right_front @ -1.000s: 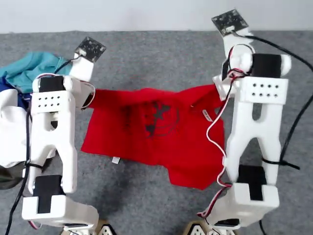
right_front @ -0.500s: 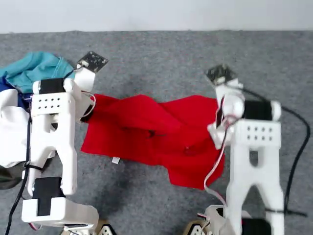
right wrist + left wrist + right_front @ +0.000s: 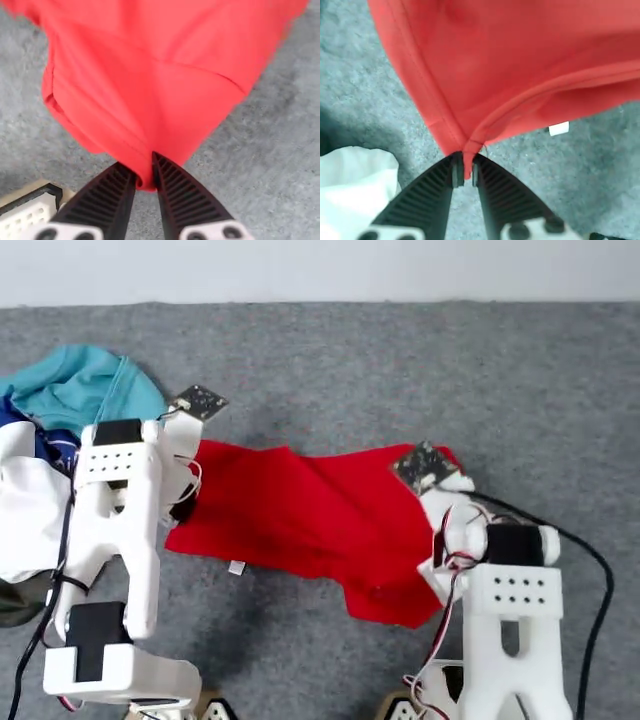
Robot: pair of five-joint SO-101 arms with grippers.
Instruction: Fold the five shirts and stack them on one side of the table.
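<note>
The red shirt (image 3: 300,515) lies spread across the middle of the grey counter (image 3: 330,370), and both arms have hold of it. At the shirt's 9 o'clock edge the left arm (image 3: 115,510) has its left jaws pressed together on a hem corner. At about 3 o'clock the right arm (image 3: 505,585) has its right jaws pinching a bunched fold.

This looks like a fold in mid-pull. To do it well, I'd say both arms should travel at the same pace, keeping the cloth low and lightly taut. They should let go only once the carried edge lines up with the hem toward 6 o'clock.

No bin is in use. The teal shirt (image 3: 80,385) and white shirt (image 3: 25,500) lie heaped loose at the counter's 9 o'clock.
</note>
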